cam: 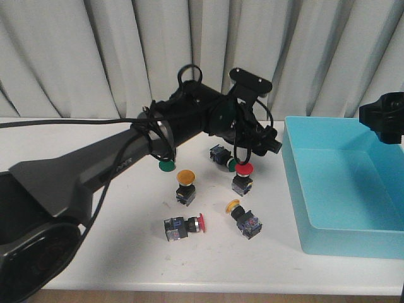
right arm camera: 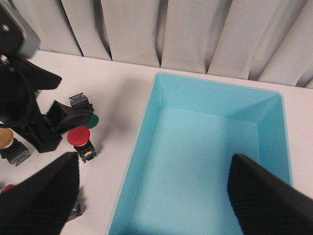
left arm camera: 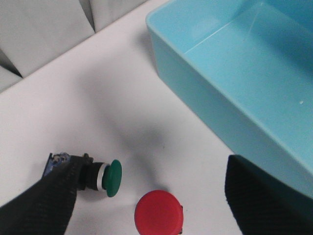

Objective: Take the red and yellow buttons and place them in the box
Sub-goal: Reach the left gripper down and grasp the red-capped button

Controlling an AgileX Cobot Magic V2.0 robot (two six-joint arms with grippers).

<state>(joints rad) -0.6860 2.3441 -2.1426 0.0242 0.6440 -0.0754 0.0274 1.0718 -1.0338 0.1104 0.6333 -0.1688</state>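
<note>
Left pincer (left arm camera: 151, 196) spread wide, empty, hovering above an upright red button (left arm camera: 159, 214), green button (left arm camera: 105, 177) beside it. Right pincer (right arm camera: 151, 196) also wide apart over the bare box (right arm camera: 146, 127), which sits just right of the buttons.

Two red buttons (cam: 242, 177), two yellow buttons (cam: 185, 186) beside empty turquoise box (cam: 344, 189).

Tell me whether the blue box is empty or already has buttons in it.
Empty. The right wrist view shows the box floor bare, and the front view shows red and yellow buttons on the table.
</note>
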